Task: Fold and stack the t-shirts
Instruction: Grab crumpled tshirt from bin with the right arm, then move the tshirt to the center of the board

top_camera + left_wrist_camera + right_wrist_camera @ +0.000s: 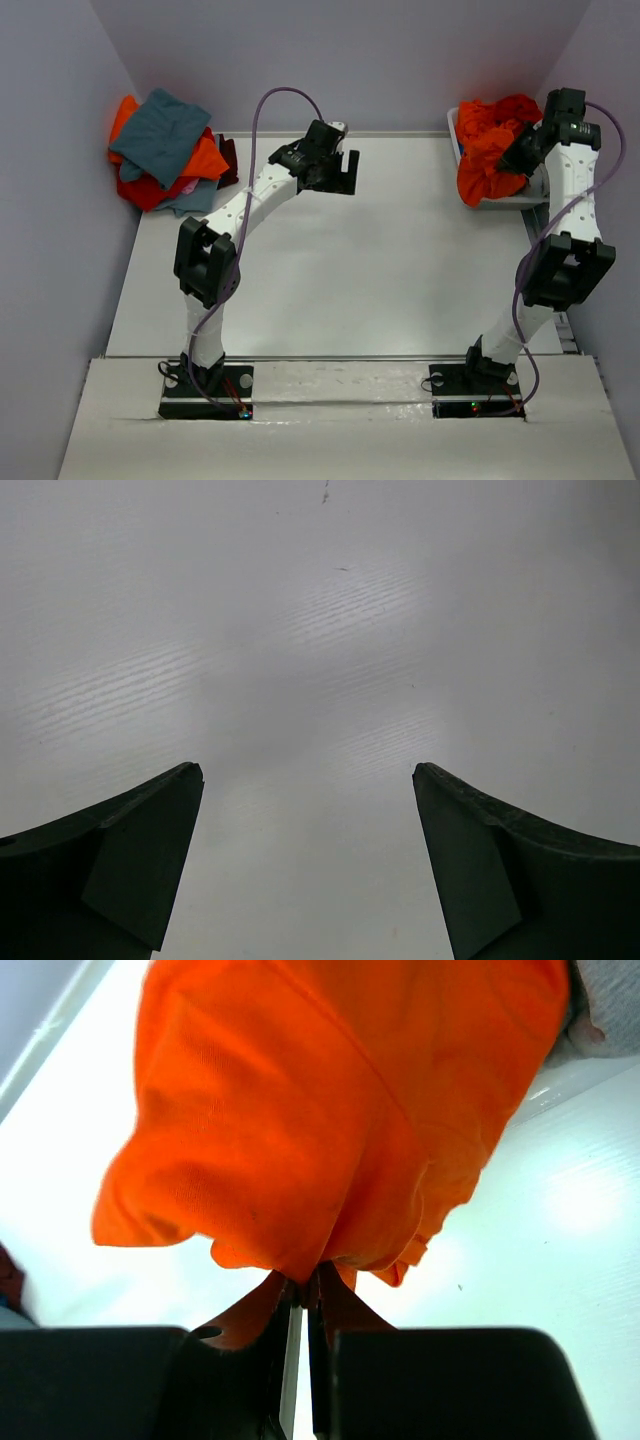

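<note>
At the far right corner of the table (380,270), the right gripper (305,1285) was pinched tight on a bunched fold of the bright orange t-shirt (330,1110). The shirt's crumpled mass hung from the tips above the white bin (510,201). The left gripper (308,770) hovered over bare tabletop near the far edge, its fingers spread wide apart and holding nothing. A pile of t-shirts (165,150) in teal-grey, orange and red lay at the far left corner, well apart from both arms.
</note>
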`<state>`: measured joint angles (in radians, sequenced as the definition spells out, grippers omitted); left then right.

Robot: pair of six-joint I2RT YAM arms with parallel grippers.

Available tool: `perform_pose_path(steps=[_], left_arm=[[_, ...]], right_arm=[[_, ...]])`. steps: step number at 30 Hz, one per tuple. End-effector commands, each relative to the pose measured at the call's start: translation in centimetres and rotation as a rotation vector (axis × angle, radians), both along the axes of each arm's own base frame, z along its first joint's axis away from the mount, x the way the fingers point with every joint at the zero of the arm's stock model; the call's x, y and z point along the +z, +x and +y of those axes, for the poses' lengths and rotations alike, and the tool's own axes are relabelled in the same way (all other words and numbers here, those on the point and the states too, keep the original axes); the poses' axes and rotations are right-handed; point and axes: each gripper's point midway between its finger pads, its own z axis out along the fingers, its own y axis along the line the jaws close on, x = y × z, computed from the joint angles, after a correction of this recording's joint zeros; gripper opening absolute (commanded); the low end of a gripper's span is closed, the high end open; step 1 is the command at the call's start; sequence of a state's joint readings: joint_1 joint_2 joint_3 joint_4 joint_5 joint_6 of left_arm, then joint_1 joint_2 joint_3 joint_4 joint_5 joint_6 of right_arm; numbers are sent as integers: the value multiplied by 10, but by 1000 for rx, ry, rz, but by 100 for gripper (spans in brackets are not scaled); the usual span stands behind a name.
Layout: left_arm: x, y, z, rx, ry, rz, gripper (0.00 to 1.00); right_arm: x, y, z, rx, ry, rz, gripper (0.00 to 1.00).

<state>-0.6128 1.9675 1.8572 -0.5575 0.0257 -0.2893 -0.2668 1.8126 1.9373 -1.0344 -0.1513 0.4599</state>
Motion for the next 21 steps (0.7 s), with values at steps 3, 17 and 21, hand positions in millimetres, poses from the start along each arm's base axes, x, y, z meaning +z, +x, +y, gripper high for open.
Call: perform_pose_path(steps=[3,17,21], left_arm=[[25,-5,-8,-27,-37,-48,99],[29,-8,-13,-39,-41,-50,99],[32,-11,-15,-45,-39,-60,99]], right_arm=[[88,-23,22,80,-9,-170,11],[180,-34,26,57,-49,-385,12],[206,-34,15,-6,-101,-473,12]])
